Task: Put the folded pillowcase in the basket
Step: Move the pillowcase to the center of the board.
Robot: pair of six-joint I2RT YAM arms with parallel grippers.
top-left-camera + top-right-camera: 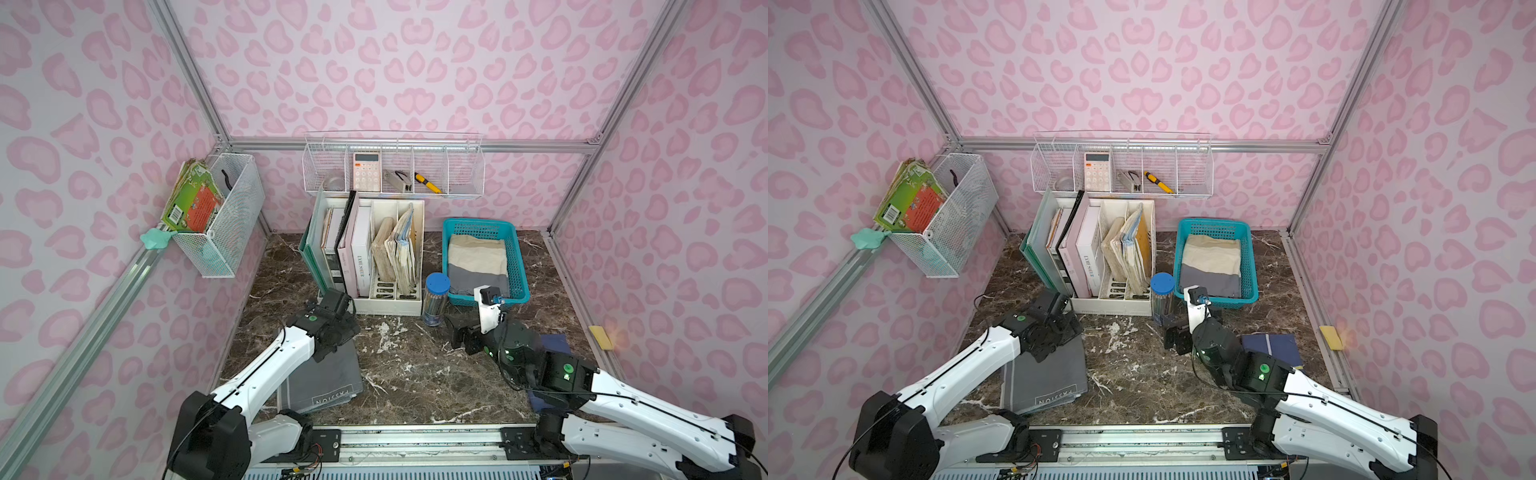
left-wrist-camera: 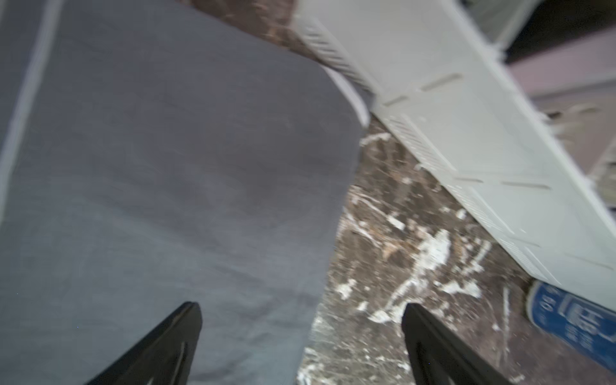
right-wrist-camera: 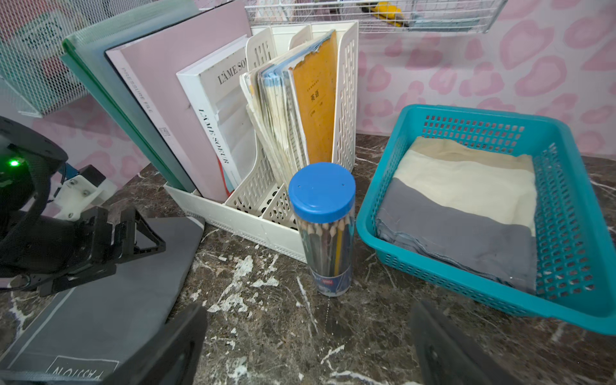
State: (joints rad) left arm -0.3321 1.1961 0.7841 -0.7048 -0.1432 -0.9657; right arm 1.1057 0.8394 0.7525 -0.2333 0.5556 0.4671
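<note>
Task is barely begun. The grey folded pillowcase [image 1: 332, 382] lies flat on the desk [image 1: 415, 374], well apart from the basket [image 1: 519, 266], which holds cream and grey folded cloths [image 1: 478, 257]. Grasp, carry and placement are all left to do.

Left hand [image 2: 301, 308]: fingers spread and empty. The pillowcase's edge lies directly beneath it. Contact cannot be confirmed.

Right hand [image 3: 308, 310]: fingers spread and empty. The pillowcase lies well apart, toward the left arm. The basket is near, toward the back wall.
</note>
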